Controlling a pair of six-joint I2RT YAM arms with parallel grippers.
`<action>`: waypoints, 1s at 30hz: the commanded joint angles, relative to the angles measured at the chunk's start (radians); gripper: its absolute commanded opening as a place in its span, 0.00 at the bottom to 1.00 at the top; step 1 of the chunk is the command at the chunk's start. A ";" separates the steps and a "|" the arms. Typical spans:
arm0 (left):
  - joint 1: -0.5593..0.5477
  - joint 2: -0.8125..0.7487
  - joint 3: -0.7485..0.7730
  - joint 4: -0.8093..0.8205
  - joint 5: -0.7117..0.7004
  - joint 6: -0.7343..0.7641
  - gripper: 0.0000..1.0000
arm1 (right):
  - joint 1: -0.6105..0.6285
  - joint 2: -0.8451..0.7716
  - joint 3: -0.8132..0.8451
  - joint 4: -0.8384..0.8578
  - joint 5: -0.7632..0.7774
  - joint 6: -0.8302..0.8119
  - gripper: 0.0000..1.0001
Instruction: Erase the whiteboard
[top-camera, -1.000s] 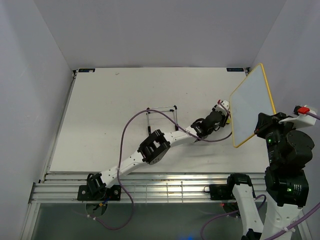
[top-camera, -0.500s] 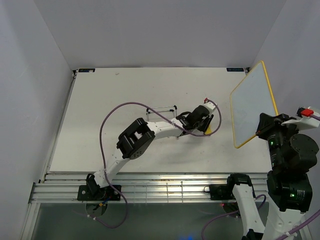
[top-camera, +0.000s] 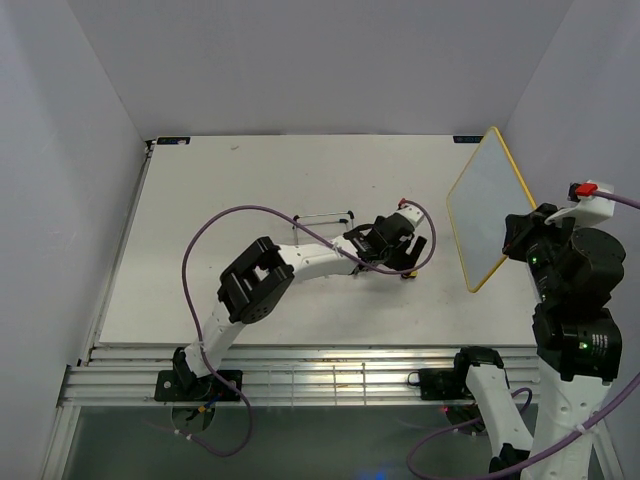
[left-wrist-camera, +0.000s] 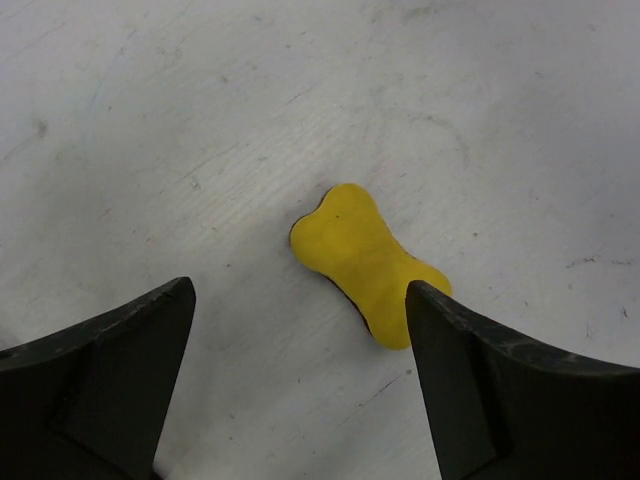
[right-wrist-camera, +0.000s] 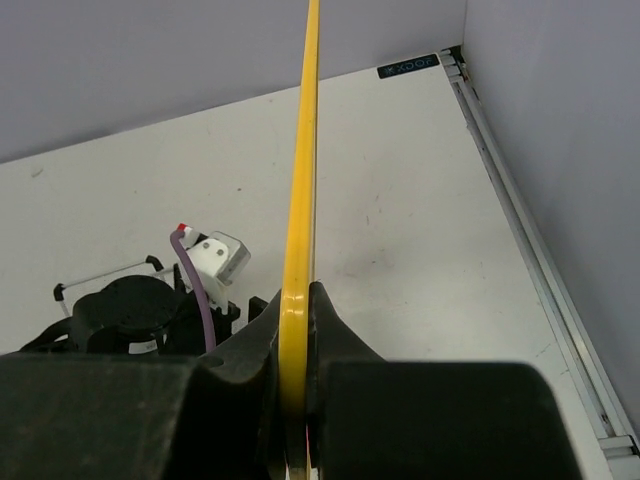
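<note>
Left pincer (left-wrist-camera: 300, 290) hangs wide open over the eraser (left-wrist-camera: 368, 263), right pincer (right-wrist-camera: 297, 300) grips the whiteboard (top-camera: 487, 215), which looks clean to me, so next I'd lower it gently.

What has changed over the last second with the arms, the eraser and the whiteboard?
The left gripper pulled back leftward from the whiteboard and now stands open over the yellow eraser, which lies loose on the table, apparently let go. The right gripper swung the whiteboard slightly left and turned it more edge-on. It is still clamped on the frame, and the wire stand has not moved.
</note>
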 joint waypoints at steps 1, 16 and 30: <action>-0.047 -0.096 0.036 -0.087 -0.192 -0.126 0.98 | 0.004 0.010 0.019 0.095 -0.005 -0.058 0.08; -0.115 0.086 0.315 -0.170 -0.424 -0.312 0.92 | 0.004 -0.003 -0.039 0.103 0.008 -0.091 0.08; -0.116 0.205 0.389 -0.305 -0.492 -0.375 0.82 | 0.004 -0.016 -0.041 0.103 0.002 -0.102 0.08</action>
